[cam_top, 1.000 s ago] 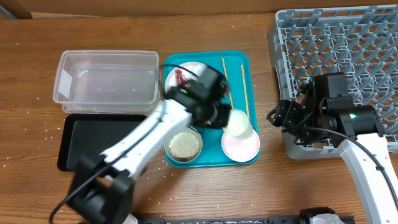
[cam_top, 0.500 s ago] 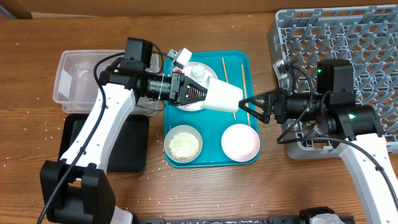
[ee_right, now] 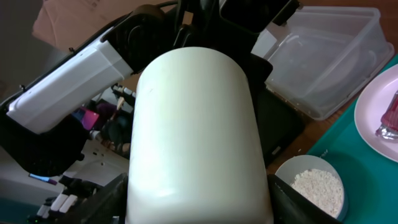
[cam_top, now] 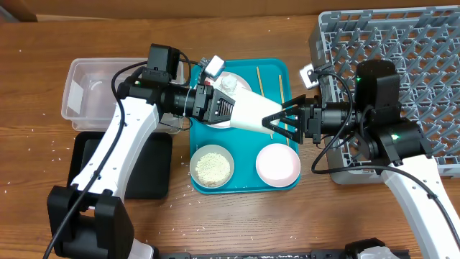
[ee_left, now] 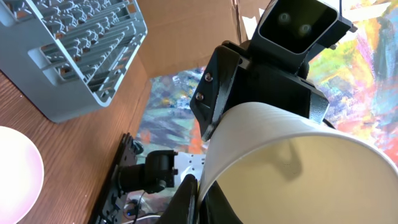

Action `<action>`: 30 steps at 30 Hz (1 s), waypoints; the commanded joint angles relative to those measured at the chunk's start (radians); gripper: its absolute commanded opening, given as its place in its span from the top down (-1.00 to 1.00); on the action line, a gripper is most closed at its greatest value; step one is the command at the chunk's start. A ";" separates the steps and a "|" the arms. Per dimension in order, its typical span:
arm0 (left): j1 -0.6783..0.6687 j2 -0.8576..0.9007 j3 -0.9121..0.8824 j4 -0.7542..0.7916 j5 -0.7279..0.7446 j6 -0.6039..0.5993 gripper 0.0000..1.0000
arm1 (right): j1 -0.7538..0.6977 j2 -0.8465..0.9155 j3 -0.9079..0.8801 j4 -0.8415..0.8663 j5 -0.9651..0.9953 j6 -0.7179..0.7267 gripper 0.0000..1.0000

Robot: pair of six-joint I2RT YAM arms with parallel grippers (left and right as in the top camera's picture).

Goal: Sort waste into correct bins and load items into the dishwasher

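My left gripper (cam_top: 219,106) is shut on the rim of the small white cup (cam_top: 251,111), one finger inside and one outside (ee_left: 199,199). It holds the cup on its side above the teal tray (cam_top: 244,183). My right gripper (cam_top: 279,121) has closed on the cup, and its fingers flank the cup's closed base (ee_right: 199,205) on both sides. A bowl of white rice (cam_top: 212,167) and an empty pale-pink bowl (cam_top: 278,164) sit at the tray's front. The white plate (cam_top: 233,78) lies mostly under the arm, with the red wrapper (ee_right: 392,121) on it. Two chopsticks (cam_top: 281,86) lie at the tray's back right.
The clear tub (cam_top: 122,90) stands at the back left, with the black tray (cam_top: 151,173) in front of it. The grey dish rack (cam_top: 402,65) fills the right side. Rice grains are scattered on the wooden table around the black tray.
My left gripper has lifted the cup off the pink bowl and turned it on its side over the tray. My right gripper has moved left, and its fingers now flank the cup's base.
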 commanded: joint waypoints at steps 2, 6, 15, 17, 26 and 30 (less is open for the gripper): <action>-0.020 -0.013 0.010 0.000 0.004 0.022 -0.11 | -0.007 -0.011 0.022 0.000 -0.005 0.023 -0.03; -0.012 -0.013 0.010 -0.003 -0.024 0.021 -1.00 | -0.124 -0.023 0.023 -0.101 0.111 0.037 0.04; 0.002 -0.013 0.010 -0.054 -0.148 0.019 -1.00 | -0.372 -0.062 0.192 -0.572 0.674 0.007 0.08; 0.002 -0.013 0.010 -0.074 -0.185 0.019 -1.00 | -0.399 -0.060 0.255 -0.675 0.855 0.010 0.08; 0.002 -0.013 0.010 -0.113 -0.269 0.019 -1.00 | -0.413 -0.006 0.303 -0.790 1.216 0.165 0.06; 0.002 -0.013 0.010 -0.118 -0.269 0.020 -1.00 | -0.413 0.072 0.303 -0.830 1.184 0.165 0.06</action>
